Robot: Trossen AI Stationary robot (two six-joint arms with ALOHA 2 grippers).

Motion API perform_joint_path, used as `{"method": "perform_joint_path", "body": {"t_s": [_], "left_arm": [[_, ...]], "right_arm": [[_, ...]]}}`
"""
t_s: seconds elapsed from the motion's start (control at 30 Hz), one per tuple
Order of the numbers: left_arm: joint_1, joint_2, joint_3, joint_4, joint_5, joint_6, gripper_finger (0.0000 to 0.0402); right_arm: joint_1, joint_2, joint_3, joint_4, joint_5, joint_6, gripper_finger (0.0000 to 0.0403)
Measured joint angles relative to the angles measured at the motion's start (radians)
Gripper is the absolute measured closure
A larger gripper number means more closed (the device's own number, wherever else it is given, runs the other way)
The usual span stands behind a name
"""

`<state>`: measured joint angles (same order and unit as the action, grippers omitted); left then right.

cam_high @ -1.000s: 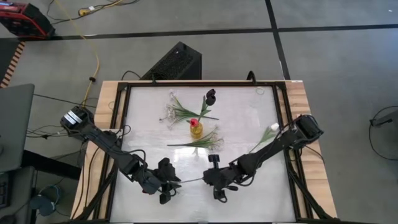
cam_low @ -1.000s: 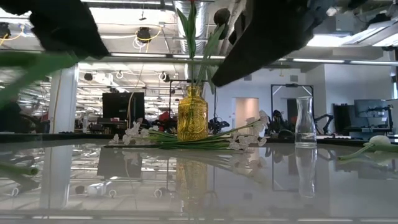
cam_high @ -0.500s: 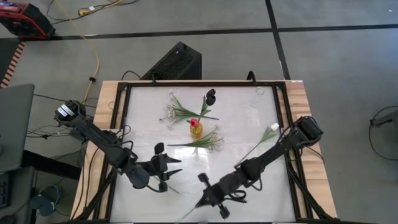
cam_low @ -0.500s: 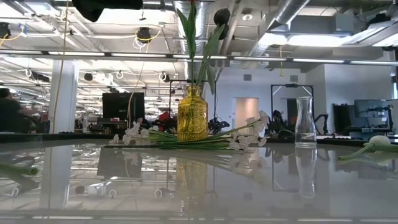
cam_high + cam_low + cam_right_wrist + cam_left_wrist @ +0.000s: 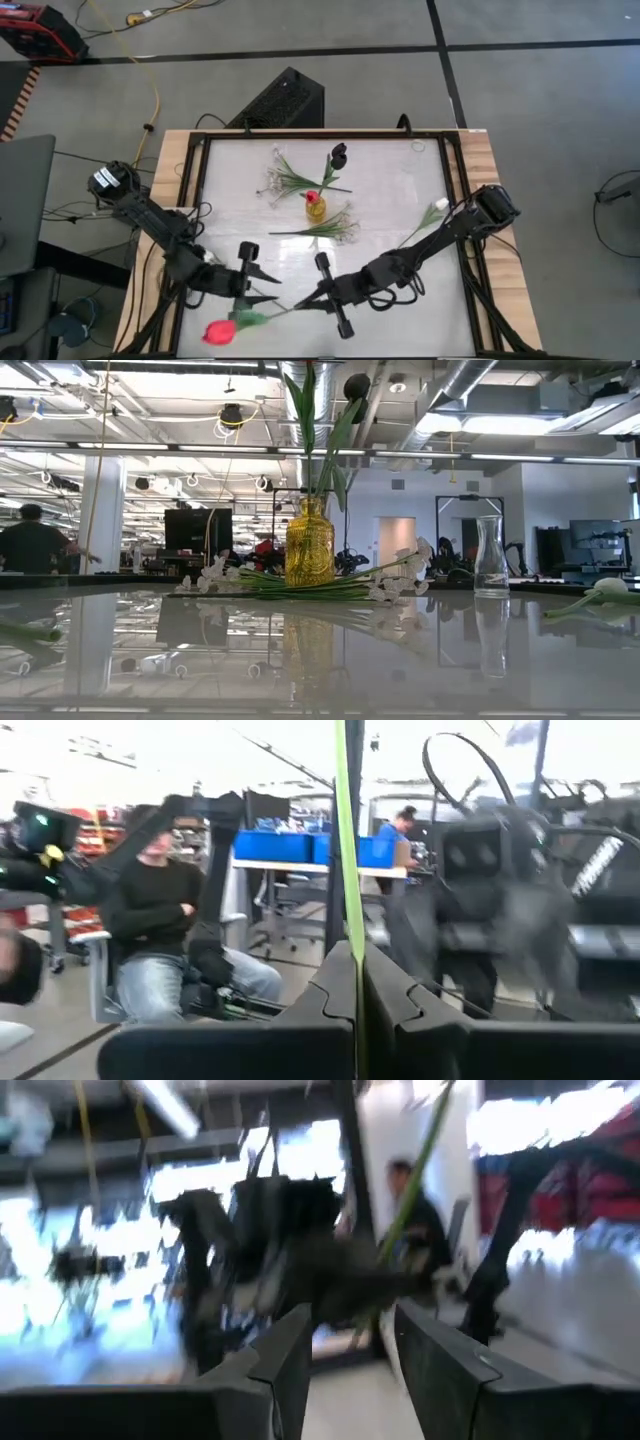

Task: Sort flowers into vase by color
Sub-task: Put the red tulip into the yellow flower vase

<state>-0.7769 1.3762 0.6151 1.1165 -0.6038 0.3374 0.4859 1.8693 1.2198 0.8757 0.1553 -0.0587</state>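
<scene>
Since the frame half a second earlier, the right pincer [image 5: 322,291] has swung back over the near middle of the counter [image 5: 400,180] and is clamped on the thin green stem [image 5: 349,860] of a red flower [image 5: 221,333], whose bud now shows over the near left part of the counter, where none was seen before; the left pincer [image 5: 262,287] has drawn in beside that stem with its fingers [image 5: 292,1360] apart and nothing between them, so the flower appears to hang from the right arm alone; a hand-over seems to be finished or under way, though which cannot be told. Farther back, the yellow vase [image 5: 316,208] stands at mid-counter with a red bud and a dark bloom in it; sprays of white blossoms [image 5: 335,228] lie just beside it, more sprays [image 5: 280,180] lie behind, and a white bud [image 5: 440,206] lies well to the right; a clear carafe [image 5: 490,556] shows in the low view; these are unmoved. Judged from this, the held red flower belongs with the red one in the yellow vase; the white ones wait.
</scene>
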Motion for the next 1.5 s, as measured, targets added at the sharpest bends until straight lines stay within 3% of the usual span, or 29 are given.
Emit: {"method": "perform_joint_path", "body": {"t_s": [0.17,0.73,0.87,0.97,1.07,1.27,1.4,1.5], "left_arm": [[0.007,0.000,0.000,0.108,0.018,0.072,0.0268],[0.017,0.000,0.016,0.187,0.076,0.155,0.0270],[0.017,0.000,0.016,0.184,0.063,0.152,0.0301],[0.017,0.000,0.016,0.184,0.026,0.148,0.0365],[0.017,0.000,0.016,0.181,0.018,0.147,0.0394],[0.017,0.000,0.016,0.180,-0.007,0.128,0.0400],[0.011,-0.008,0.016,0.148,-0.139,0.123,0.0401],[0.004,-0.046,0.017,0.059,-0.293,0.117,0.0401]], "right_arm": [[-0.037,0.001,0.000,-0.013,0.013,0.040,0.0379],[-0.071,0.001,0.000,-0.063,0.064,0.061,0.0379],[-0.069,0.001,0.000,-0.062,0.064,0.060,0.0379],[-0.070,0.001,0.000,-0.067,0.051,0.028,0.0373],[-0.071,0.001,0.000,-0.084,0.041,-0.002,0.0354],[-0.070,0.001,0.000,-0.110,0.029,-0.039,0.0295],[-0.069,-0.008,0.000,-0.148,0.084,-0.050,0.0229],[-0.068,-0.062,0.000,-0.344,0.156,-0.048,0.0180]]}}
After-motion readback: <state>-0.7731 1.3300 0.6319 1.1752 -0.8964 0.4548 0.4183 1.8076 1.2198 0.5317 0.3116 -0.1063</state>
